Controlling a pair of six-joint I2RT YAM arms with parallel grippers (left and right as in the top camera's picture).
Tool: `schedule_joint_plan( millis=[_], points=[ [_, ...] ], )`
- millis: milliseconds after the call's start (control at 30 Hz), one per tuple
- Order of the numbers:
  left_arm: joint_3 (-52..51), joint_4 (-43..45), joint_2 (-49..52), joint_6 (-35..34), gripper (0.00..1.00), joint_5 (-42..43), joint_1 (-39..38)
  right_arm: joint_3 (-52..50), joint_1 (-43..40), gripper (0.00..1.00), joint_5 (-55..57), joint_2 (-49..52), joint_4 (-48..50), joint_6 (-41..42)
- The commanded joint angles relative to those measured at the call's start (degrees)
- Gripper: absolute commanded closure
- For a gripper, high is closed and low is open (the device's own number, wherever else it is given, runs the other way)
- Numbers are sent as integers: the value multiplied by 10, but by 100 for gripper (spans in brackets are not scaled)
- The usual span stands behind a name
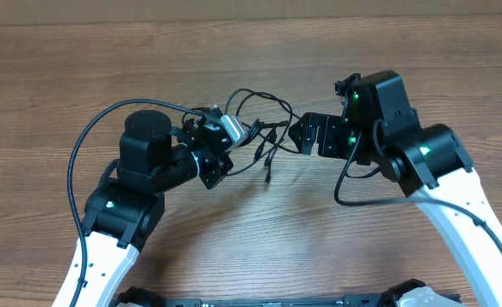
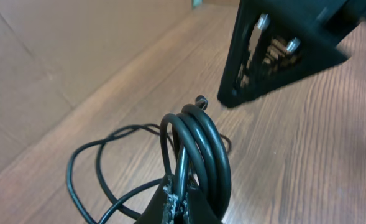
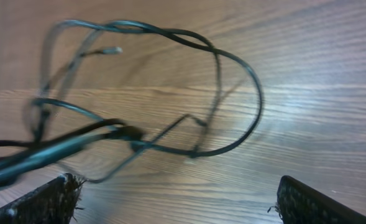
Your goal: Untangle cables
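The cables [image 1: 266, 128] are thin black cords looped and bunched in the air above the wooden table between my two grippers. My left gripper [image 1: 236, 136] is shut on one strand at the left side of the bunch. In the left wrist view its jaws [image 2: 184, 200] pinch a cord beside a tight coil [image 2: 202, 143], with loose loops [image 2: 99, 168] hanging in the air beyond. My right gripper [image 1: 296, 132] is open just right of the bunch. In the right wrist view its fingers [image 3: 176, 202] are wide apart and empty, with the cable loops [image 3: 223, 81] ahead of them and a plug end [image 3: 112, 50] showing.
The wooden table [image 1: 259, 256] runs all round. The right gripper's black body [image 2: 276, 50] hangs close above the coil in the left wrist view. Thicker black arm cables [image 1: 84, 141] arc beside the left arm and below the right wrist [image 1: 353, 192].
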Motion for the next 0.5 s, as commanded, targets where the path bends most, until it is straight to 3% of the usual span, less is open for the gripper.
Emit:
schedule_joint_plan(
  millis=[0,200,467],
  points=[
    [2,-4,-9,9,96,16,-1,12,11,0,16,-26,8,21],
    [2,-3,-9,9,96,17,-1,12,12,0,-10,-40,10,38],
    [2,0,-9,16,96,87,-2,12,12,0,-167,-39,62,61]
  ],
)
